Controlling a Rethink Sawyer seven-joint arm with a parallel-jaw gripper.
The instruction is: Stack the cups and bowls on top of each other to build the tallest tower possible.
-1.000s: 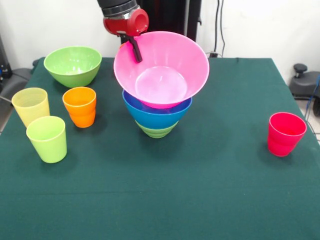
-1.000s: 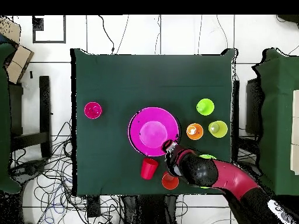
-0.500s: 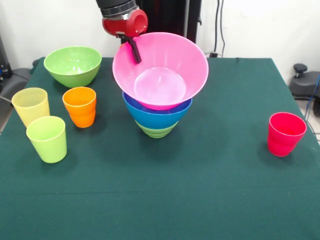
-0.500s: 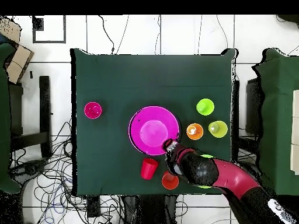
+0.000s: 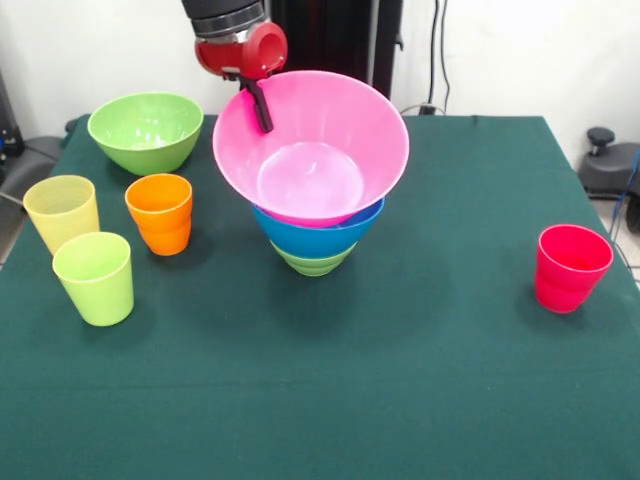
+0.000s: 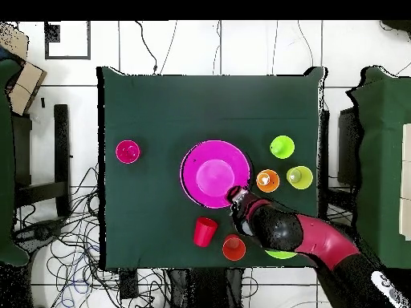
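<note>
Tilted on the blue bowl point(image 5: 318, 232) at mid-counter, the pink bowl point(image 5: 310, 145) is atop the tower, the claw point(image 5: 258, 106) pinching its rim.

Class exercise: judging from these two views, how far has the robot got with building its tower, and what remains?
Done: the blue bowl is nested on a small green bowl. In hand: the hand grips the rim of the pink bowl, which sits tilted on the blue one. Left: the large green bowl and the loose cups, among them yellow, lime, orange and red.
</note>
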